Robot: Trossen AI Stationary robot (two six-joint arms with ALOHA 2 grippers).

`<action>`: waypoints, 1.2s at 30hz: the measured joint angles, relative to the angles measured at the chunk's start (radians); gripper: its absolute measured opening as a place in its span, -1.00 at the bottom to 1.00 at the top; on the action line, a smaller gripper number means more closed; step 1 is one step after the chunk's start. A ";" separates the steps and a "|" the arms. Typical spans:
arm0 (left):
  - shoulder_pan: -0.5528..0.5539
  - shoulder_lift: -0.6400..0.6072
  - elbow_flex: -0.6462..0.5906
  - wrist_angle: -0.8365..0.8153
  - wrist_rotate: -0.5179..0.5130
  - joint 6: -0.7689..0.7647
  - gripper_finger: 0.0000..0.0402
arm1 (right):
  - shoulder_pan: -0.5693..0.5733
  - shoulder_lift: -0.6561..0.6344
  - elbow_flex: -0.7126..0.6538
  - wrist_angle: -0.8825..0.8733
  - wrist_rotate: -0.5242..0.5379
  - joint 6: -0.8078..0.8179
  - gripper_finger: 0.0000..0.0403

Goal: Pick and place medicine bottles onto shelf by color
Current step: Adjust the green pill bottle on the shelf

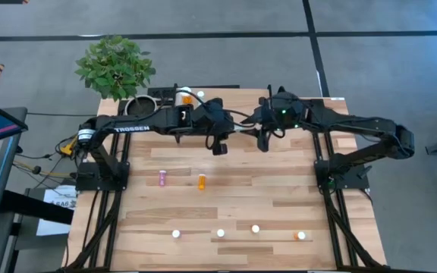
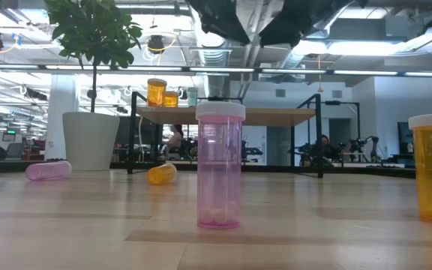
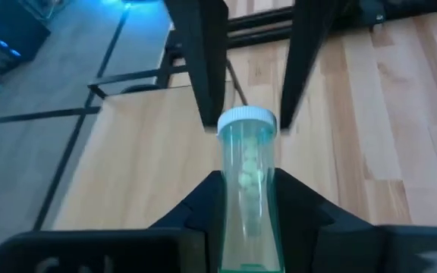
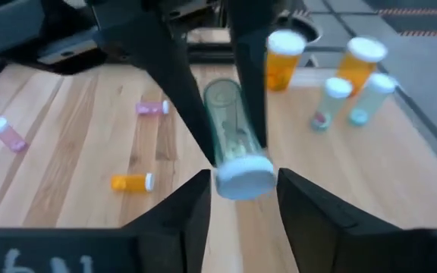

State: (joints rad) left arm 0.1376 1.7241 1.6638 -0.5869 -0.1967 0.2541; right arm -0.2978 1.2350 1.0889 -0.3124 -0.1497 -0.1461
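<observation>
Teal bottle w/ white cap, pills inside: clamped in L end effector; R end effector apart.

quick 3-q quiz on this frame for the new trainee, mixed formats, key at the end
1. The left claw meets the right claw above the table. Which bottle is the left claw gripping? A) orange B) pale teal C) pink
2. True or false: both bottles lying on their sides mid-table are orange.
3. Fill in: in the high view, ___ bottles stand upright in the row along the table edge farthest from the shelf.

Key:
1. B, the teal bottle, its white cap pointing at the right claw.
2. False: one is the pink bottle, the other the orange bottle.
3. Four.
</observation>
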 joint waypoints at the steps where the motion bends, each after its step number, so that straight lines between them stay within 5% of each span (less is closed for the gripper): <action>1: 0.003 -0.009 0.000 -0.006 -0.002 0.001 -0.62 | -0.006 -0.012 0.000 -0.002 -0.001 0.000 -0.11; 10: 0.039 -0.071 -0.005 0.041 0.002 -0.031 -0.50 | -0.060 -0.169 -0.001 -0.021 -0.011 -0.007 0.02; 13: 0.040 -0.091 -0.059 0.141 0.023 -0.031 -0.50 | -0.066 -0.219 -0.056 0.063 -0.091 -0.008 0.01; 17: 0.056 -0.128 -0.195 0.351 0.116 -0.066 -0.49 | -0.080 -0.294 -0.232 0.266 -0.228 0.022 -0.02; 26: 0.075 -0.187 -0.522 1.027 0.281 -0.168 -0.49 | -0.135 -0.350 -0.602 1.014 -0.223 0.205 -0.01; 30: 0.075 -0.187 -0.619 1.270 0.321 -0.198 -0.49 | -0.133 -0.279 -0.655 1.257 -0.225 0.276 0.02; 36: 0.073 -0.186 -0.653 1.356 0.320 -0.222 -0.49 | -0.093 -0.130 -0.657 1.450 -0.217 0.297 0.09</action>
State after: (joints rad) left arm 0.2111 1.5383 1.0105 0.7687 0.1234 0.0321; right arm -0.3913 1.1046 0.4321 1.1376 -0.3668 0.1514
